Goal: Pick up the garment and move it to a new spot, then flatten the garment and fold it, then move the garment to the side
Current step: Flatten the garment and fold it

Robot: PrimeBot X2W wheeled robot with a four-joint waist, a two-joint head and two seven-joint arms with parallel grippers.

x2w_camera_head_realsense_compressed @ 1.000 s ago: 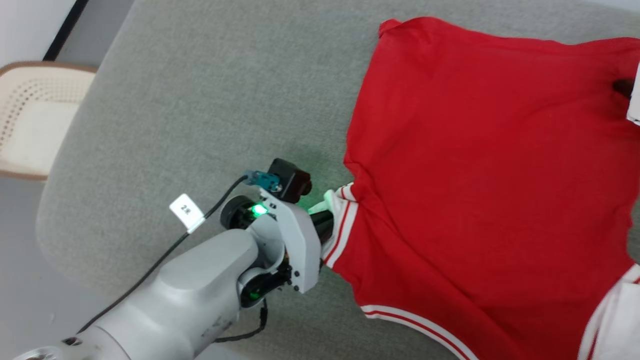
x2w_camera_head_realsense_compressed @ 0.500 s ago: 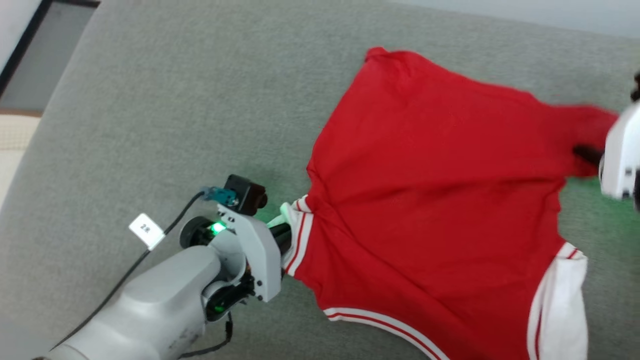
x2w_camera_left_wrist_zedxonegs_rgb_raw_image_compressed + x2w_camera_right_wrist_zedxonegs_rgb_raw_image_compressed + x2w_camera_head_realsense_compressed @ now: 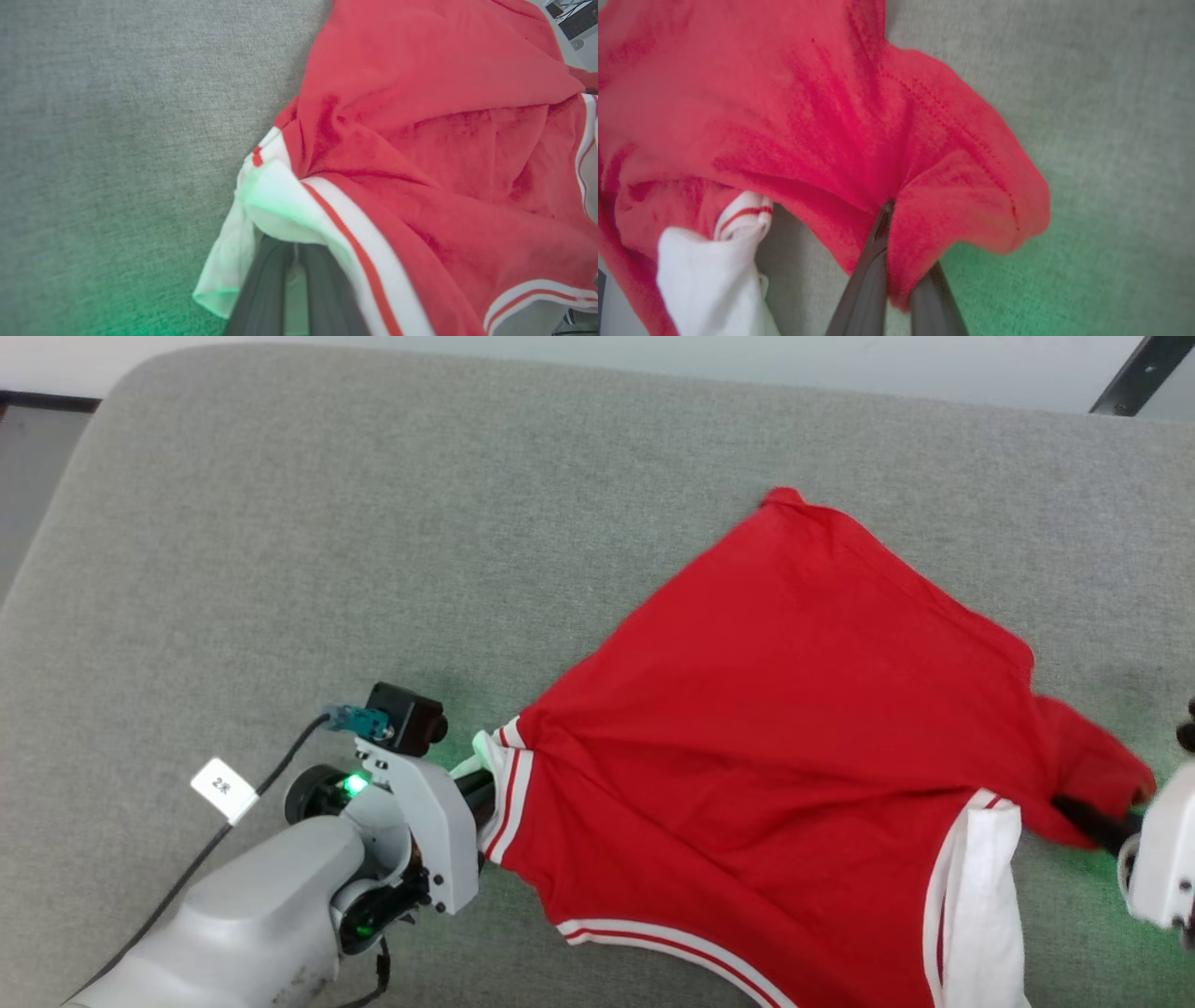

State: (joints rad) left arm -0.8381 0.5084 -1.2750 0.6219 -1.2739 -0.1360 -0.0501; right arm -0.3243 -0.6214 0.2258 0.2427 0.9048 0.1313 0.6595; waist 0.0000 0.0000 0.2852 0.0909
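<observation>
Grey upholstered surface point(image 3: 327, 523) carries the garment point(image 3: 794, 737), pulled tauter than a second ago between the left hand point(image 3: 474, 786), clamped on a white sleeve cuff, and the right hand point(image 3: 1088, 821), clamped on a red corner. The move looks underway.
</observation>
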